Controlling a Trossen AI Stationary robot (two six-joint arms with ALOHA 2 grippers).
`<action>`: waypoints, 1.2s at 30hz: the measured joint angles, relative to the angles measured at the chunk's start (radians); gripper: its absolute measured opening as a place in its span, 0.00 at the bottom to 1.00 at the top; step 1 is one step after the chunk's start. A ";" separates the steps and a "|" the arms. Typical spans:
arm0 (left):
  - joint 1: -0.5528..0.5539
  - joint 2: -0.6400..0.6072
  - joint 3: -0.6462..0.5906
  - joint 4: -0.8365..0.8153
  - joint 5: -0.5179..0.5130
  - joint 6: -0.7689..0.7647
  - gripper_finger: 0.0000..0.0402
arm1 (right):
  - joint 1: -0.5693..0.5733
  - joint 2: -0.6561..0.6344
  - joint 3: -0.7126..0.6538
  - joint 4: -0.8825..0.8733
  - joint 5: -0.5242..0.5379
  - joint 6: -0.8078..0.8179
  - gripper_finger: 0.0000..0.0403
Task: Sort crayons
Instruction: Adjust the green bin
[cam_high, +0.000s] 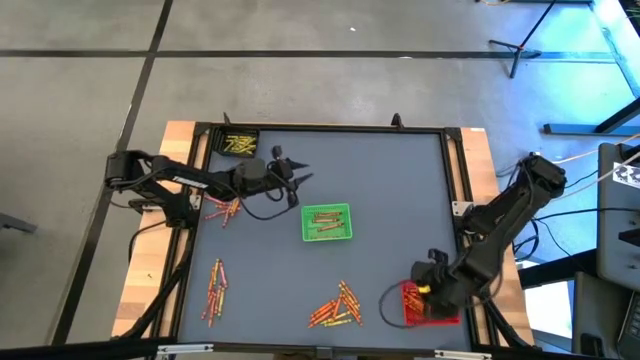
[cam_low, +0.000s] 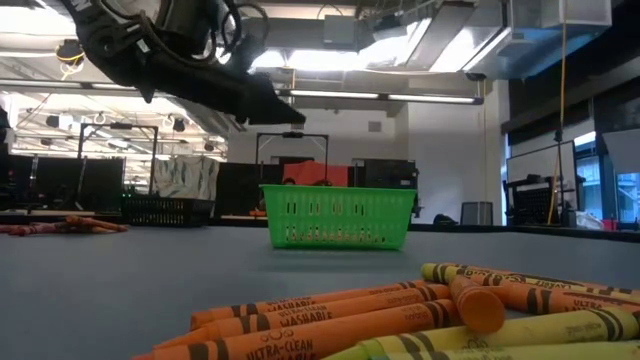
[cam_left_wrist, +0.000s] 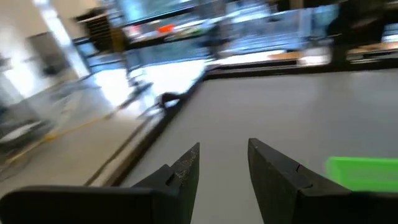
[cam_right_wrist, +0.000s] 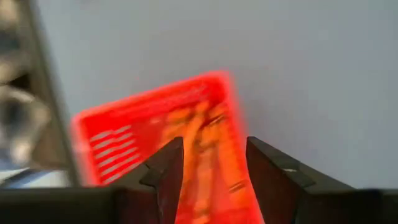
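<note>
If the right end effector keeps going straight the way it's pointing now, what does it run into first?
The red tray. The right end effector is open and aimed down into it, with crayons lying inside between its fingers' line. It would probably meet those crayons or the tray floor first; the depth is hard to judge.

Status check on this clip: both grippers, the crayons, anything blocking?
Right gripper open above red tray. Left gripper open, empty, off the table, near green tray. Loose crayons wait on the mat. Nothing in the way.
</note>
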 joint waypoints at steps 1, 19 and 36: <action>0.003 0.008 0.000 -0.001 -0.027 -0.006 0.30 | -0.026 0.000 0.000 -0.019 0.014 -0.048 0.43; 0.125 0.114 0.000 -0.181 0.216 -0.078 0.30 | -0.588 -0.001 -0.042 0.229 0.442 -0.965 0.40; 0.078 0.114 -0.001 -0.273 0.221 -0.099 0.30 | -1.102 0.115 -0.300 1.063 -0.066 -1.392 0.41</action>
